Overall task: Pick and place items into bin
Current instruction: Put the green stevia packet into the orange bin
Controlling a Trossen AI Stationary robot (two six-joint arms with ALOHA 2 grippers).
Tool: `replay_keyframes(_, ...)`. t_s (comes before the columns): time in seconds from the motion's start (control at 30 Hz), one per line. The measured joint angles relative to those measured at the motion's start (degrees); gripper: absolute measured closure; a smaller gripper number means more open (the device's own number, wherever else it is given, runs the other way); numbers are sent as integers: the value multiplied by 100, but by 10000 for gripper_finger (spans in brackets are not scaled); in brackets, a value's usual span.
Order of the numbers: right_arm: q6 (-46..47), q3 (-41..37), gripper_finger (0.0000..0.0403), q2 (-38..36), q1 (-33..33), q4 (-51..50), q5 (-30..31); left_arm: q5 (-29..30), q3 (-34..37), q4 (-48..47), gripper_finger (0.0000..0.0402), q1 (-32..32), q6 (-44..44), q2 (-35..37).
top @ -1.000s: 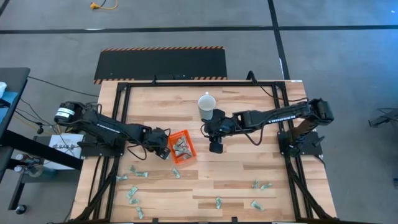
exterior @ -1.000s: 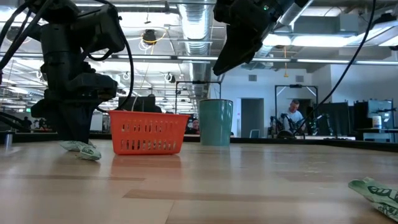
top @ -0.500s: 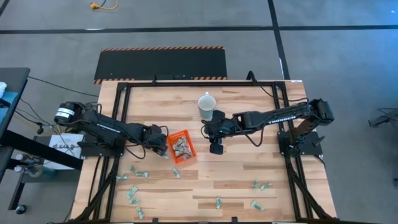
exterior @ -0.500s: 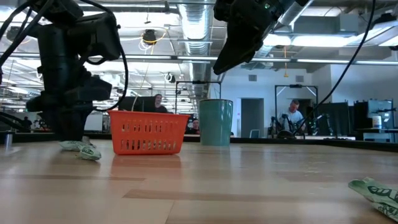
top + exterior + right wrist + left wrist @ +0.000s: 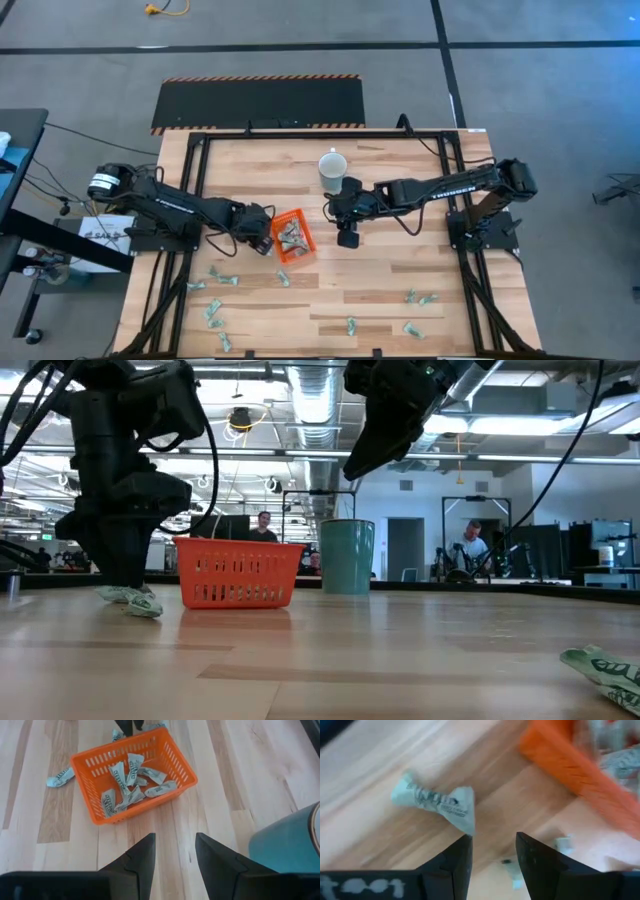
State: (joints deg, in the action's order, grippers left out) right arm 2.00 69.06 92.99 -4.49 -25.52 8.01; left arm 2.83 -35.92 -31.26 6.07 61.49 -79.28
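The orange bin stands mid-table with several green-and-white wrapped items inside. My left gripper points down just left of the bin, open, with nothing between its fingers. One item lies flat on the wood just beyond its fingertips, also seen beside the bin. My right gripper hangs open above the table to the right of the bin, nothing between its fingers.
A pale blue-white mug stands behind the right gripper, toward the far edge. More loose items lie along the near edge: a group at the near left, some at the near right, one close to the low camera.
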Motion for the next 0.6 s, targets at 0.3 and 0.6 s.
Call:
replay_keyframes(0.3,-2,0,272,0,0,-81,0,77,2,-24,260,-67,397,4)
replay_keyframes(0.6,-50,0,272,0,0,-131,0,538,-2,-92,260,-212,326,11)
